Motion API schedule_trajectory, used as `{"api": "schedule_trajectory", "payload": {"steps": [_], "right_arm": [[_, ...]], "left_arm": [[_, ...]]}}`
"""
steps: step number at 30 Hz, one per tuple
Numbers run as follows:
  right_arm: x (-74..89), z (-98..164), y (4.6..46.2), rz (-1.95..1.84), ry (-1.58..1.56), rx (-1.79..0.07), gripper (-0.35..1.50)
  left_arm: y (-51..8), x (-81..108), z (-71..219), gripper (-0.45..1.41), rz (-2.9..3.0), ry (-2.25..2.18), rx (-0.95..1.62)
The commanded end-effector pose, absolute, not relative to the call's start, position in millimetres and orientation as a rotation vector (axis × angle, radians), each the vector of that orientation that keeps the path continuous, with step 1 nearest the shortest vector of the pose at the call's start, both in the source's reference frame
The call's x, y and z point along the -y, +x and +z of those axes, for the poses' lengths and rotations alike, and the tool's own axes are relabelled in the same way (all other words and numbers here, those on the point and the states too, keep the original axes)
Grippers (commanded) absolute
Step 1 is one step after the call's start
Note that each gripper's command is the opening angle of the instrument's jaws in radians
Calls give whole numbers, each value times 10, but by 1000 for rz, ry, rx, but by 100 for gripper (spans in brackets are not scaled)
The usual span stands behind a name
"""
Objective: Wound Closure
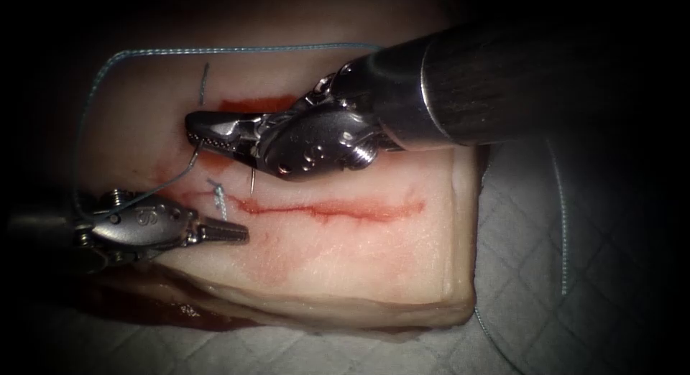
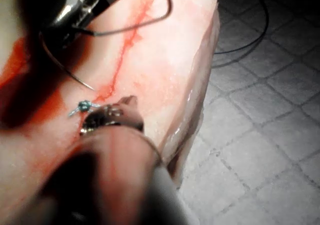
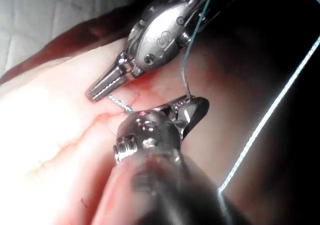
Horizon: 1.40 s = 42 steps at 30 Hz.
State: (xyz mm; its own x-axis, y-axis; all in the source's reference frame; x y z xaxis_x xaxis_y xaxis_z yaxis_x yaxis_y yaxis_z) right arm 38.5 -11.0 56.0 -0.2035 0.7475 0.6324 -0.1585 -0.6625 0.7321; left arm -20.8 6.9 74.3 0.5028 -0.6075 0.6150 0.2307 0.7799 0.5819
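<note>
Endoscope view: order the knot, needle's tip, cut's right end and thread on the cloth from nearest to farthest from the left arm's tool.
1. Knot and needle's tip, by the cut's left end above the left arm's tool: too close to call. The right arm's tool holds the needle.
2. Cut's right end, across the tissue.
3. Thread on the cloth, beyond the tissue's right edge.

Needle [image 1: 253, 181] mid-curve hidden behind right tool [image 1: 208, 134].

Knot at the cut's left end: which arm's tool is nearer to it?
Left. The left tool, jaws shut on nothing, lies just below the knot; the right tool, holding the needle, is farther above it.
</note>
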Motion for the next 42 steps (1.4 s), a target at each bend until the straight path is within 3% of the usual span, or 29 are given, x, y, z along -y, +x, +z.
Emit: {"api": "schedule_trajectory", "payload": {"steps": [1,40,42], "right_arm": [[111,563,396,1901,1426,-709,-35],[116,548,407,1770,1252,-700,-35],[115,547,406,1770,1252,-696,-35]], "left_arm": [[-214,-68,747,-33,-528,463,913],[-218,-61,745,-33,-535,456,912],[-223,-63,747,-45,-542,450,910]]}}
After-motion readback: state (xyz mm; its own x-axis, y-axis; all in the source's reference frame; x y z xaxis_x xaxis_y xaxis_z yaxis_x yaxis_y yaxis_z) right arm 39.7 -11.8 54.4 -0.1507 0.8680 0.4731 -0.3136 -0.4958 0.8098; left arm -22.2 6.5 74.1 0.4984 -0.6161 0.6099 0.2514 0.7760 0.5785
